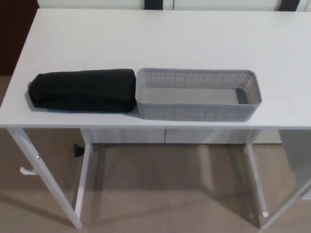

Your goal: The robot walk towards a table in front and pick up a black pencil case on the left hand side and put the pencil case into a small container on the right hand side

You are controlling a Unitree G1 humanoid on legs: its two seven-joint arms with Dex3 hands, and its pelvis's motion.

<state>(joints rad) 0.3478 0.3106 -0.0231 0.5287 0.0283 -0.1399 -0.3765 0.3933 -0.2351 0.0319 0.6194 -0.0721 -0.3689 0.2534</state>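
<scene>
On the left of the white rectangular table (160, 39), near its front edge: a black, soft, oblong fabric pencil case (82, 91), lying flat and lengthwise. Right end touching, or all but touching, the short left wall of a grey perforated plastic container (197, 112), long, shallow and empty.

Both set in one line along the front edge, seemingly to keep them within easy reach from the front and to make the transfer a short sideways carry. Open top facing up, ready to receive. About as long as the case, so probably calls for lengthwise alignment on the drop.

No robot hand in view, left or right; state of the fingers impossible to tell.

Task apparently at its start: approach about done, pencil case not yet grasped.

Risk in the tight spacing: nudging the light-looking container while closing on the case's right end. Safer, likely, to grasp near the middle.
</scene>
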